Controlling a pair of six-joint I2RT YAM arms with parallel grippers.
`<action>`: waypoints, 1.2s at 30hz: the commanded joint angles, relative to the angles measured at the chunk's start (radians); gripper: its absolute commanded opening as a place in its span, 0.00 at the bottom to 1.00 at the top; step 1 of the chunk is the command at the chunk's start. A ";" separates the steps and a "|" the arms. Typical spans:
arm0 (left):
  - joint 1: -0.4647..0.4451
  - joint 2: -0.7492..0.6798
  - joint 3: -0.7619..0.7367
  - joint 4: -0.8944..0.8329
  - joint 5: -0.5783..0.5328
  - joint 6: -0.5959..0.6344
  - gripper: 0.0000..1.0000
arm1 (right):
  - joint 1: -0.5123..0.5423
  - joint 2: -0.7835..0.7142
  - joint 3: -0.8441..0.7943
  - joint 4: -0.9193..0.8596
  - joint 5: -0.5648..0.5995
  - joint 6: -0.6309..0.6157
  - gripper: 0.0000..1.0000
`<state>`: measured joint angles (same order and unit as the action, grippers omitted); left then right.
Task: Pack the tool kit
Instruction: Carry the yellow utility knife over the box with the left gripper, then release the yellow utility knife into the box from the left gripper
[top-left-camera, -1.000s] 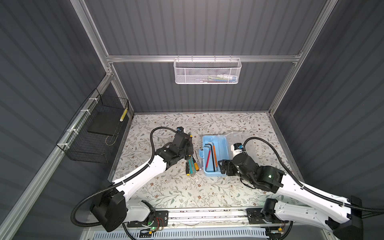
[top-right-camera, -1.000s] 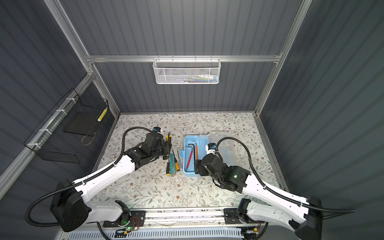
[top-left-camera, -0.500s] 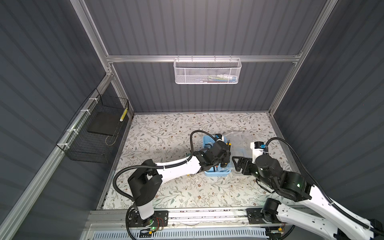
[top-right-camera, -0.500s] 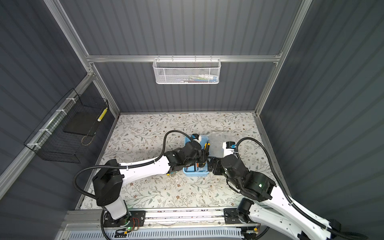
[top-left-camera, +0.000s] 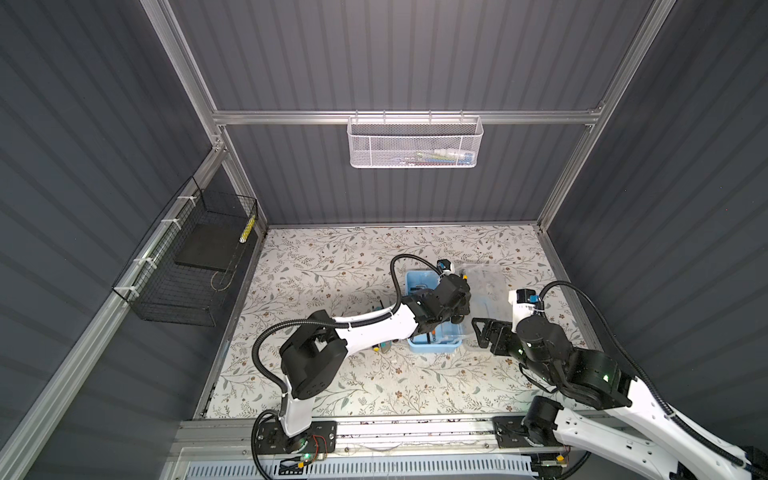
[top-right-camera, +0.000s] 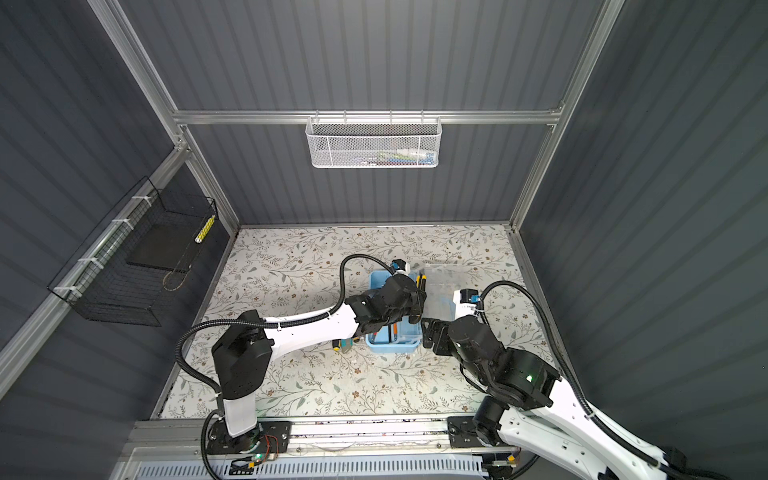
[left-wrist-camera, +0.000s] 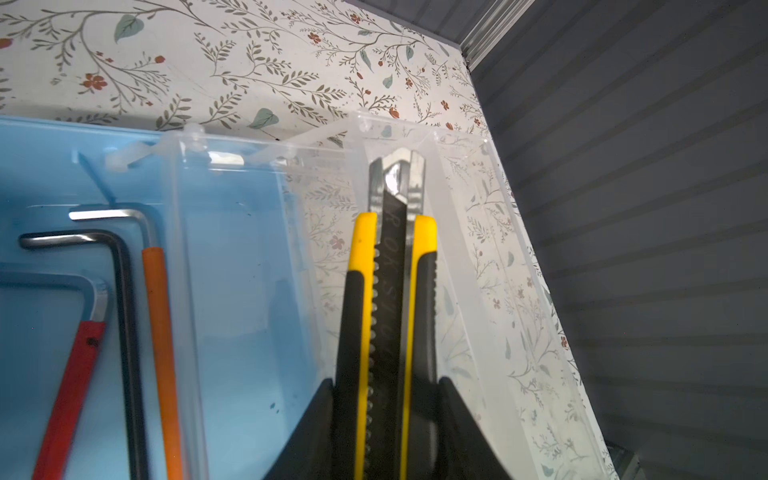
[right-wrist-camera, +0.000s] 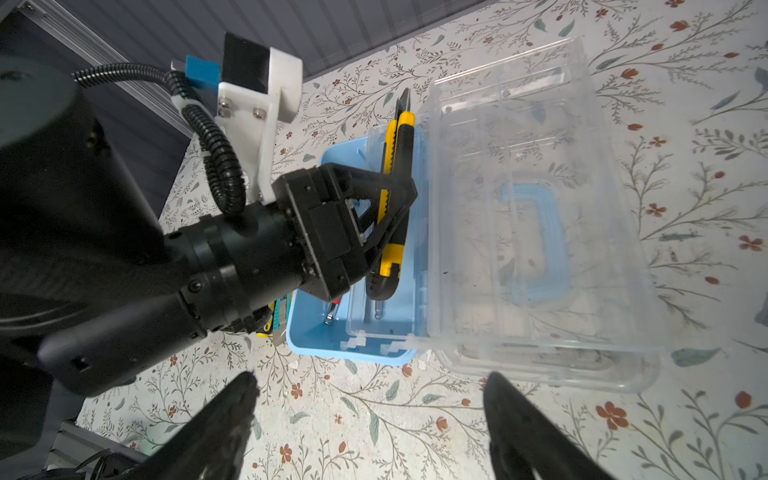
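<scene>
The tool kit's light-blue box (top-left-camera: 436, 338) stands open mid-table, its clear lid (top-left-camera: 484, 276) with a blue handle (right-wrist-camera: 536, 241) folded out to the right. Inside lie hex keys: black (left-wrist-camera: 124, 311), red-sleeved (left-wrist-camera: 70, 374) and orange-sleeved (left-wrist-camera: 160, 332). My left gripper (left-wrist-camera: 386, 382) is shut on a yellow and black utility knife (left-wrist-camera: 386, 291) and holds it over the box's right side, above a clear inner tray (right-wrist-camera: 382, 320). My right gripper (right-wrist-camera: 372, 380) stands open and empty just off the box's near right corner. Teal and yellow tools (top-right-camera: 343, 344) lie left of the box, partly under my left arm.
A white mesh basket (top-left-camera: 414, 143) hangs on the back wall. A black wire basket (top-left-camera: 187, 266) hangs on the left wall. Dark walls close in the floral mat (top-left-camera: 332, 270) at the back and on both sides. A metal rail (top-left-camera: 395, 430) runs along the front.
My left gripper has come from the tools left of the box to above the box, carrying the knife. My right gripper has drawn back from the box's right edge.
</scene>
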<state>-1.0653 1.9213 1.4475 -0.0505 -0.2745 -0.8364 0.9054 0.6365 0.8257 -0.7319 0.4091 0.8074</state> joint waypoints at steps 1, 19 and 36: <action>0.008 0.020 0.028 -0.023 -0.036 -0.040 0.00 | -0.002 -0.004 -0.005 -0.027 0.030 0.003 0.85; 0.027 0.083 0.077 -0.008 0.036 -0.048 0.36 | -0.002 0.025 0.007 -0.011 0.024 -0.029 0.86; 0.086 -0.185 -0.014 -0.186 -0.054 0.205 0.55 | -0.003 0.094 0.053 -0.012 -0.040 -0.045 0.84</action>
<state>-0.9833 1.8297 1.4548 -0.1619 -0.2657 -0.7280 0.9054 0.7116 0.8539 -0.7334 0.3901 0.7742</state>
